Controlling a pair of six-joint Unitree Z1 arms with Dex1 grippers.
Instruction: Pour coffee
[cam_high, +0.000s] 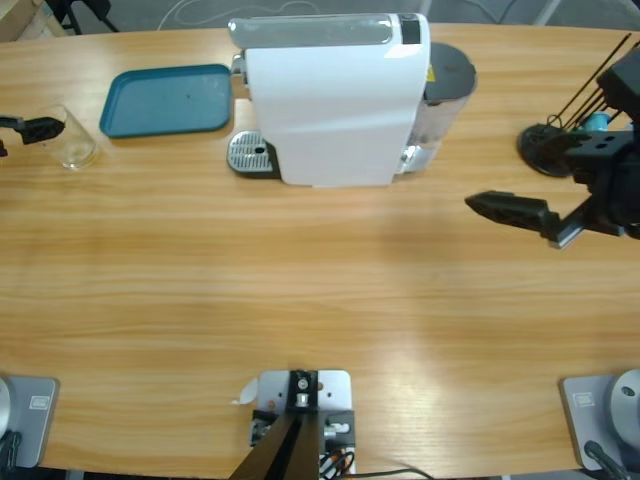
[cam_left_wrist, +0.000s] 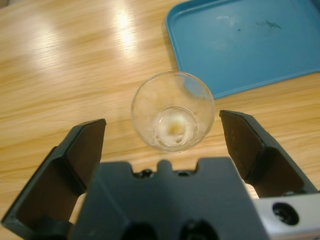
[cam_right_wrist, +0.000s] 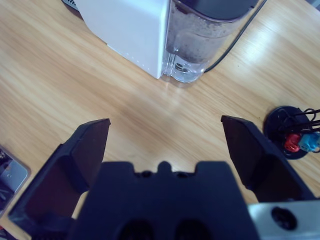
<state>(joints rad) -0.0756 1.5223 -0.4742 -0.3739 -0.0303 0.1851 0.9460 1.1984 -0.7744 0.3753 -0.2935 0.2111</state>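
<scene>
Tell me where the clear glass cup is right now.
The glass cup stands at the table's far left in the high view, just left of the blue tray, between the open left gripper jaws.

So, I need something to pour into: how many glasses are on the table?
1. The glass stands at the table's far left, beside the tray, between the left end effector's open jaws.

Amber coffee (cam_left_wrist: 174, 129) film in glass (cam_left_wrist: 173, 111)
</scene>
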